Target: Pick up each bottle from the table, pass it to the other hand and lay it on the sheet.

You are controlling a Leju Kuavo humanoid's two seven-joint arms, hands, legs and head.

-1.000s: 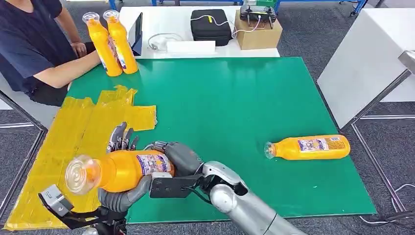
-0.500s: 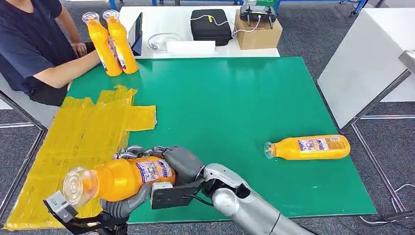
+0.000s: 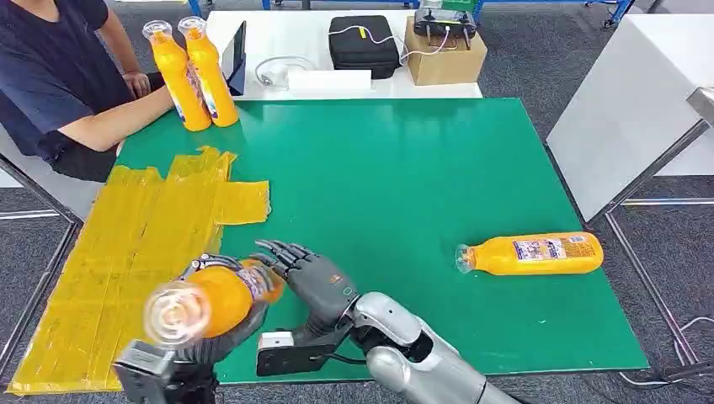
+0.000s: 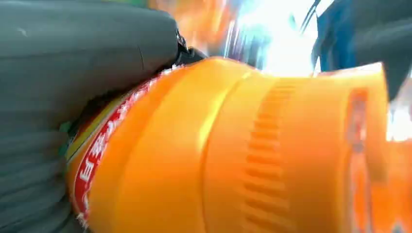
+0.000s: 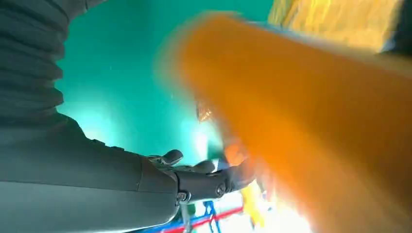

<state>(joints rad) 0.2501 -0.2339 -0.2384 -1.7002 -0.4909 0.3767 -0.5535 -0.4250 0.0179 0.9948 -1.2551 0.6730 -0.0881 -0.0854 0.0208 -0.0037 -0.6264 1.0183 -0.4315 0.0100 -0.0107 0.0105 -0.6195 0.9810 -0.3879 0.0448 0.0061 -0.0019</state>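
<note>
One bottle clasped in left hand, cap toward camera; right hand fingers apart alongside; second bottle lying flat on bench.

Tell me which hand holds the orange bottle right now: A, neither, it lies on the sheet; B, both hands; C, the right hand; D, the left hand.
D: the left hand wraps the orange bottle, while the right hand sits beside it with fingers spread.

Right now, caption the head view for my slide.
Left hand holds orange bottle near yellow sheet; right hand open beside it.
</note>
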